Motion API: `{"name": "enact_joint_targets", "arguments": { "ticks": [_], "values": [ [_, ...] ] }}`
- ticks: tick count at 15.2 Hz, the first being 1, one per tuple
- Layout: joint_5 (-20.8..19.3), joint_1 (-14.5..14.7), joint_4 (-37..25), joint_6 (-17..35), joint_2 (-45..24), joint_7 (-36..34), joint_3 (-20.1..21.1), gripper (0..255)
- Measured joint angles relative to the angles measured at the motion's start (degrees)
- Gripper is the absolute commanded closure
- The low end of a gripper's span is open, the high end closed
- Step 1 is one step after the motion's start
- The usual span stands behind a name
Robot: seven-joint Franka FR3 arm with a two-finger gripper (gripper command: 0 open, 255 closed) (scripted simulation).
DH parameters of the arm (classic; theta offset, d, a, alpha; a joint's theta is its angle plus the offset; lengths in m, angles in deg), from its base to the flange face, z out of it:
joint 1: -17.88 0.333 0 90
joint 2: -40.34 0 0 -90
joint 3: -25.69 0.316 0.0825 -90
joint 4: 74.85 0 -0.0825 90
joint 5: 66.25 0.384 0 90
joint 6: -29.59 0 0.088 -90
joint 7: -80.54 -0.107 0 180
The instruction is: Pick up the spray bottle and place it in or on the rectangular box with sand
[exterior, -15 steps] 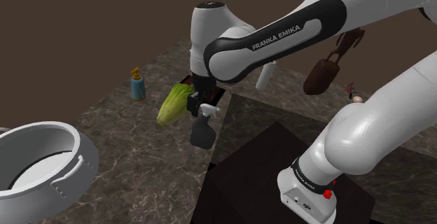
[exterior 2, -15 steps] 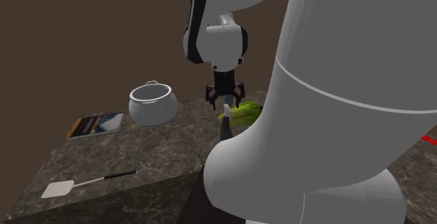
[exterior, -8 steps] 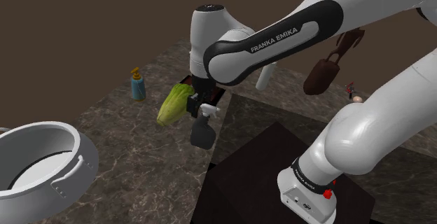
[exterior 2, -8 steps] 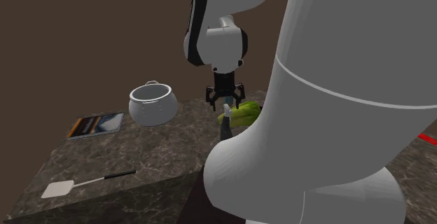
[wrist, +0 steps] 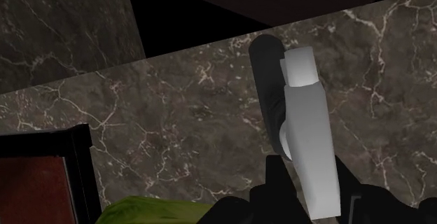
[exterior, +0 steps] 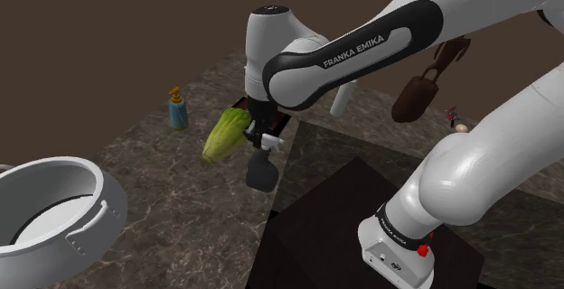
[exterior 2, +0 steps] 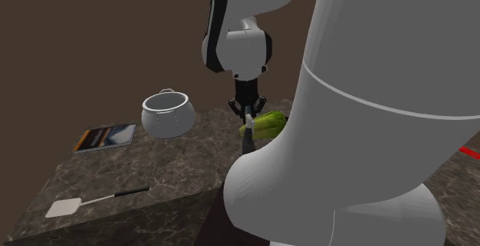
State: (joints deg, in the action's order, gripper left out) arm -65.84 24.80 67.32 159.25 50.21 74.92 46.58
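The spray bottle (exterior: 260, 172) stands upright on the dark marble counter, close to its edge, with a dark body and a pale grey spray head (wrist: 308, 138). My black gripper (exterior: 258, 136) comes down from above and is shut on that head; in the second exterior view the gripper (exterior 2: 248, 111) has its fingers drawn in around the bottle top. In the wrist view the gripper (wrist: 311, 191) clasps the grey head from both sides. The rectangular box (exterior: 282, 126), dark-walled with a reddish-brown fill (wrist: 31, 187), lies just behind the bottle, partly hidden by my hand.
A green lettuce (exterior: 223, 132) lies beside the box and bottle. A small blue bottle (exterior: 178, 111) stands farther back, a large white pot (exterior: 54, 210) at the shoulder view's lower left. A book (exterior 2: 105, 137) and a spatula (exterior 2: 92, 201) lie on the counter. The counter edge drops right by the bottle.
The fingers, spread wide on either side of the spray head before, have closed onto it. The arm and the bottle stay where they were.
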Motion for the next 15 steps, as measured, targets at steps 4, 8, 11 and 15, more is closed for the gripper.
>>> {"name": "enact_joint_targets", "arguments": {
  "ticks": [4,8,11,15],
  "values": [
    [0.1,0.0,-0.1,-0.4,0.3,0.1,0.0,255],
    [0.8,0.2,-1.5,-3.4,2.0,0.7,-0.3,255],
    [1.3,0.3,-2.5,-6.0,3.6,1.4,-0.6,255],
    [1.8,0.4,-4.1,-9.3,5.4,1.9,-1.0,255]
  ]
}}
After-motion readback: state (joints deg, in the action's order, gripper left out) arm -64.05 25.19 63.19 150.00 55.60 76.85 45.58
